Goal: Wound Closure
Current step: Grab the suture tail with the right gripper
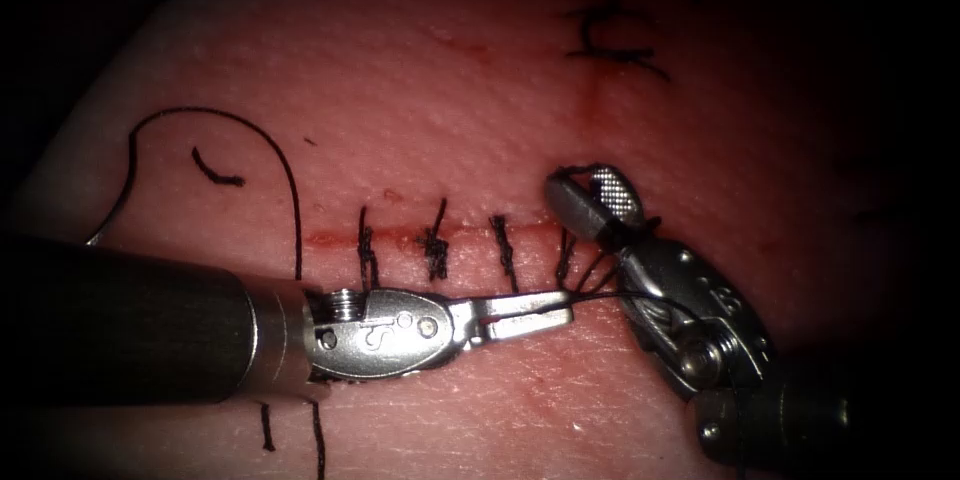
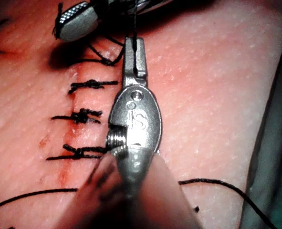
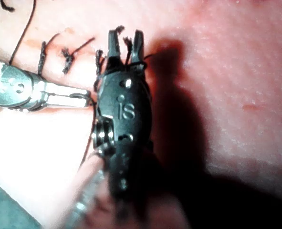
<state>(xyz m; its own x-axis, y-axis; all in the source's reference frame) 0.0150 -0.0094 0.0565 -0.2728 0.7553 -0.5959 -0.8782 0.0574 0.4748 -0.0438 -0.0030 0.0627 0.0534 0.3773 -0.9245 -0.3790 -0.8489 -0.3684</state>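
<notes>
The left end effector [image 1: 555,309] was clamped on the thread [image 1: 600,292] beside the cut [image 1: 420,236]. The right end effector [image 1: 585,190] stood open, thread wrapped around it. Excess tension risked tearing the tissue [image 1: 420,90]; the needle's position could not be established.

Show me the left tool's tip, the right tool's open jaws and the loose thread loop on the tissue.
left tool [image 1: 545,308], endoscope view: between jaw tips, shut on thread.
right tool [image 1: 588,192], endoscope view: between its open jaws.
thread loop [image 1: 262,135], endoscope view: arc's top.

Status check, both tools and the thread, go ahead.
Left tool shut on thread just below the cut. Right tool open, thread wrapped around it, at the cut's right end. Needle unseen.
</notes>
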